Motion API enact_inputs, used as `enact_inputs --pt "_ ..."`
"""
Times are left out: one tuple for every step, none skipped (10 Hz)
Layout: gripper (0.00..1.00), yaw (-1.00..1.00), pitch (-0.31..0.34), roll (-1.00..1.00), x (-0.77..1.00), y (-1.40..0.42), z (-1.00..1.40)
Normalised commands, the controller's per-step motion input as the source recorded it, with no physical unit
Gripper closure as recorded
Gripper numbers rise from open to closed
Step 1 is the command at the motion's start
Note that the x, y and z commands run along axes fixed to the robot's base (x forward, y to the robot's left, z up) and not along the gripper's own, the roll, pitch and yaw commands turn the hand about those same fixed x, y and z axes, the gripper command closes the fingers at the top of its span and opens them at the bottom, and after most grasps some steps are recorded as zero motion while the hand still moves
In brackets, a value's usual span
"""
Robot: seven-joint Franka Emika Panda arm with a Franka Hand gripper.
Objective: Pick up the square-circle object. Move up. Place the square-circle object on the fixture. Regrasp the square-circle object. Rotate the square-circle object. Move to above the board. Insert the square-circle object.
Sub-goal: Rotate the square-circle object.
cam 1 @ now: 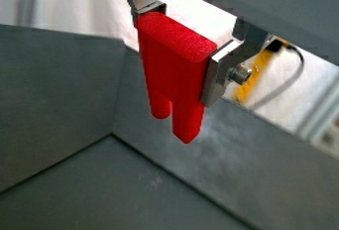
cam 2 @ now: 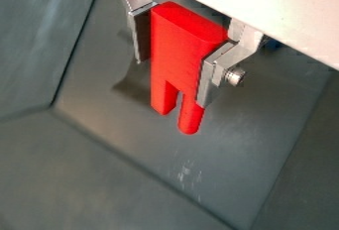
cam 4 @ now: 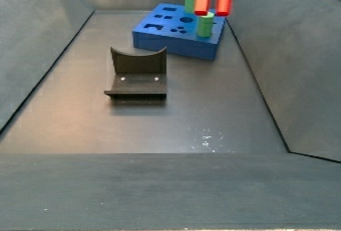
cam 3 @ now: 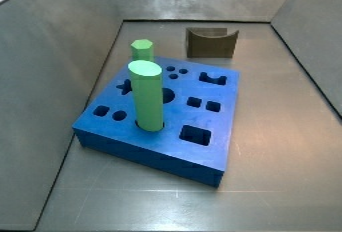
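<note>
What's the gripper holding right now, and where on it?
The gripper holds the square-circle object by its blocky square end, fingers clamped on opposite sides; the two-pronged end hangs free, clear of the floor.

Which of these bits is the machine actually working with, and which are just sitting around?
In use:
- the red square-circle object, held prongs down in the end effector, high above the floor
- the fixture, standing bare on the floor
- the blue board with its cut-out holes

Just sitting there:
- two green cylinders, upright in the board
</note>
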Motion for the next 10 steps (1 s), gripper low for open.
enact_inputs --pt "1.0 -1.0 0.14 -0.92 -0.05 0.02 0.03" --pt "1.0 -1.0 0.207 -0.92 -0.03 0.02 0.03" --pt "1.0 -1.0 0.266 -0.93 -0.05 0.01 0.05" --pt "1.0 -1.0 0.308 -0.95 -0.08 0.01 0.07" --pt "1.0 -1.0 0.348 -0.97 -0.08 0.01 0.08" --pt "1.0 -1.0 0.388 -1.0 -0.08 0.02 0.08" --pt "1.0 -0.96 0.446 -1.0 -0.05 0.01 0.08" --pt "1.0 -0.72 0.409 -0.8 -0.03 0.01 0.09" --pt "1.0 -0.47 0.325 -0.57 0.01 0.01 0.07" --pt "1.0 -0.28 0.236 -0.38 0.03 0.01 0.03"
